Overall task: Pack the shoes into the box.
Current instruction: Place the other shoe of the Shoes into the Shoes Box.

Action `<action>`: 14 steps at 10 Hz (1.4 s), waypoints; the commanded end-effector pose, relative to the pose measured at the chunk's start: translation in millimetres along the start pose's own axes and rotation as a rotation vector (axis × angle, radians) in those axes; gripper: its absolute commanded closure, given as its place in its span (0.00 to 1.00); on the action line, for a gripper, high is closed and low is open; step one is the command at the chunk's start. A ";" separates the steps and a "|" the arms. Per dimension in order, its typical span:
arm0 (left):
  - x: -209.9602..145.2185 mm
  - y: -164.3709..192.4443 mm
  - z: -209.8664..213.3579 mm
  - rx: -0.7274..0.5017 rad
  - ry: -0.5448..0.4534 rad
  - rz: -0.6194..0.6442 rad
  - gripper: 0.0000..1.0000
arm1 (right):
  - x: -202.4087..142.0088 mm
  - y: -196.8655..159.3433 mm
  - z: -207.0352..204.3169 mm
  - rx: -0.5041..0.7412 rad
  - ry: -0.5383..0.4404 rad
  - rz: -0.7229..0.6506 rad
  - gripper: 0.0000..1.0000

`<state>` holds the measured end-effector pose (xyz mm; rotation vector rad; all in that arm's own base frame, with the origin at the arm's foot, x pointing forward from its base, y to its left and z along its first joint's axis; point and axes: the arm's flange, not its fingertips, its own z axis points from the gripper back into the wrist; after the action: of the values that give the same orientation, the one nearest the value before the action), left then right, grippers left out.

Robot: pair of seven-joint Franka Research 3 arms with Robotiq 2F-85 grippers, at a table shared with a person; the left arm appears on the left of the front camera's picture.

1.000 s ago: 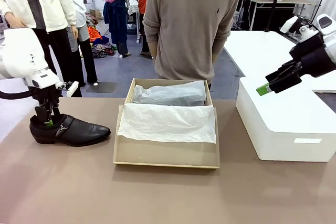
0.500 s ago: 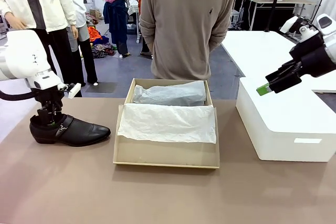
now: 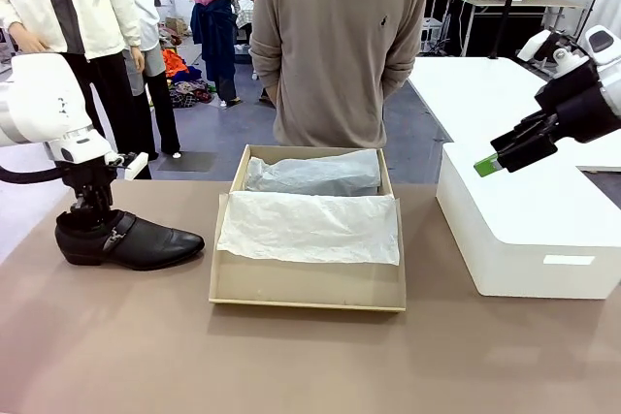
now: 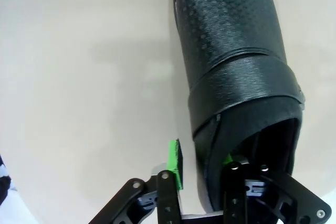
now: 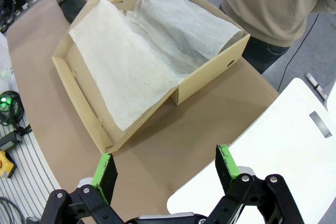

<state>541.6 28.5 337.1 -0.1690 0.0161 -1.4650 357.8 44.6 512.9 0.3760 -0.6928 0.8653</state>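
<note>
One black glossy shoe lies on its sole at the table's left, toe pointing at the box. The tan box stands open at mid-table, with white tissue paper spread inside. My left gripper stands over the shoe's heel opening. In the left wrist view the shoe has one green pad outside its side wall and the other finger inside. The jaws are narrow, and a sliver of table shows between the outer pad and the leather. My right gripper hangs open in the air at the right, with nothing between its fingers.
A large white box with rounded corners stands right of the tan box, below my right gripper. A person stands at the far edge behind the tan box, arms behind the back. Bare brown table runs along the near side.
My left gripper's jaws have narrowed around the shoe's heel wall. The person has shifted slightly to the left. The right arm, the shoe and the box have not moved.
</note>
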 end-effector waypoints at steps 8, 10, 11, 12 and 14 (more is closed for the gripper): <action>-12.7 -5.6 52.8 0.098 0.031 0.028 1.00 | -0.4 -3.8 -0.4 0.015 -0.024 0.020 0.00; -12.9 -3.2 85.1 0.118 0.055 0.094 1.00 | -0.4 -3.8 -0.4 0.015 -0.024 0.020 0.00; -10.0 -3.4 102.6 0.128 0.064 0.151 1.00 | -0.4 -3.8 -0.4 0.015 -0.024 0.020 0.00; -4.3 -5.1 116.9 0.134 0.047 0.220 1.00 | -0.4 -3.8 -0.4 0.015 -0.024 0.020 0.00; 7.8 -12.1 139.8 0.138 0.006 0.378 1.00 | -0.4 -3.8 -0.4 0.015 -0.024 0.020 0.00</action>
<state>547.3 42.7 466.2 -0.0273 -0.0430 -1.1746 357.8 44.6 512.9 0.3759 -0.6927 0.8652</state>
